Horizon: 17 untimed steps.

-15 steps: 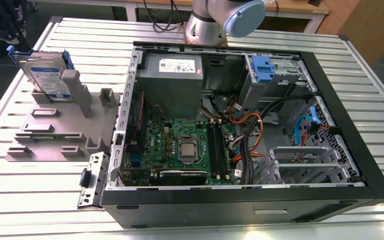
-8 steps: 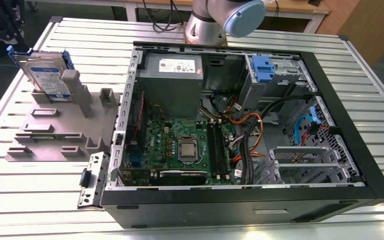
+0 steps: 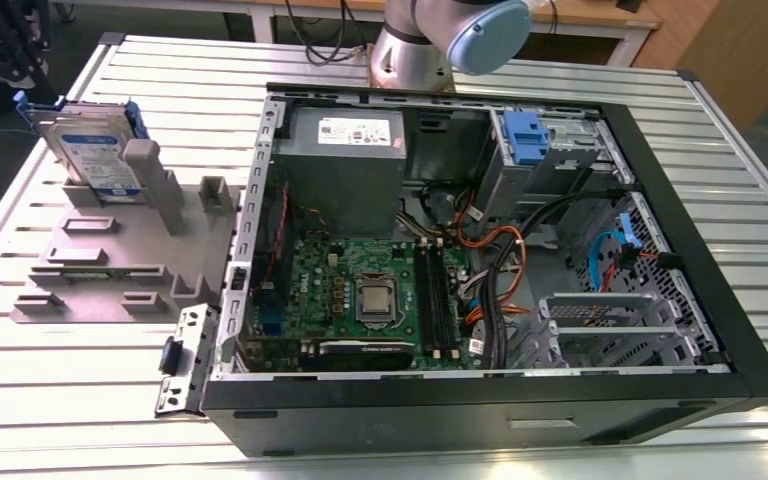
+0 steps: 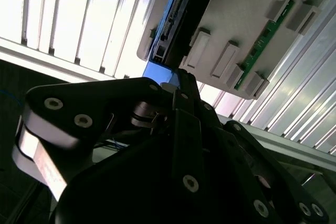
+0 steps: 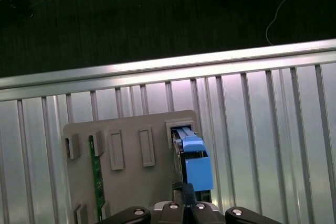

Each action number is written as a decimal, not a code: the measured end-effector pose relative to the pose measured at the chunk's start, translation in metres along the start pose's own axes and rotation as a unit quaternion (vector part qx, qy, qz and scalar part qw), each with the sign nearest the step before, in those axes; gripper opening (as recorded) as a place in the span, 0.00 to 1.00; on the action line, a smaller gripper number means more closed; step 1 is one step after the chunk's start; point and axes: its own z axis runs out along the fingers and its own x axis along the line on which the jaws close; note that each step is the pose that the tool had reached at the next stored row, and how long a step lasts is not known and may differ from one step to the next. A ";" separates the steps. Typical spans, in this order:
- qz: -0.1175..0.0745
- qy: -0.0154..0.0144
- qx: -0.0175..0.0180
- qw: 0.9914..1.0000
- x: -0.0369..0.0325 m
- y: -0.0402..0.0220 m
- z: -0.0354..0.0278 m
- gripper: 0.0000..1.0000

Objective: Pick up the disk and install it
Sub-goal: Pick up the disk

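The disk (image 3: pixel 91 150) stands upright on its edge in a slot at the far corner of a grey holder (image 3: pixel 104 260), at the exterior view's left. It is silver with a white-and-blue label and a blue carrier frame. In both wrist views the disk (image 5: pixel 195 166) (image 4: pixel 184 9) shows end-on, blue handle toward the camera. My gripper (image 5: pixel 184 188) (image 4: pixel 181 77) hangs above it, apart from it, black fingers drawn together with nothing between them. The arm (image 3: pixel 451 40) rises behind the computer case.
An open black computer case (image 3: pixel 704 300) lies at the table's centre, with a grey power supply (image 3: pixel 344 135), a motherboard and a drive bay holding a blue bracket (image 3: pixel 524 135). A green memory stick (image 5: pixel 95 182) stands in the holder. The slatted table ends near the holder.
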 end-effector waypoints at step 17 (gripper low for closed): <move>-0.012 0.000 0.000 1.000 -0.0001 0.0004 0.0006 0.35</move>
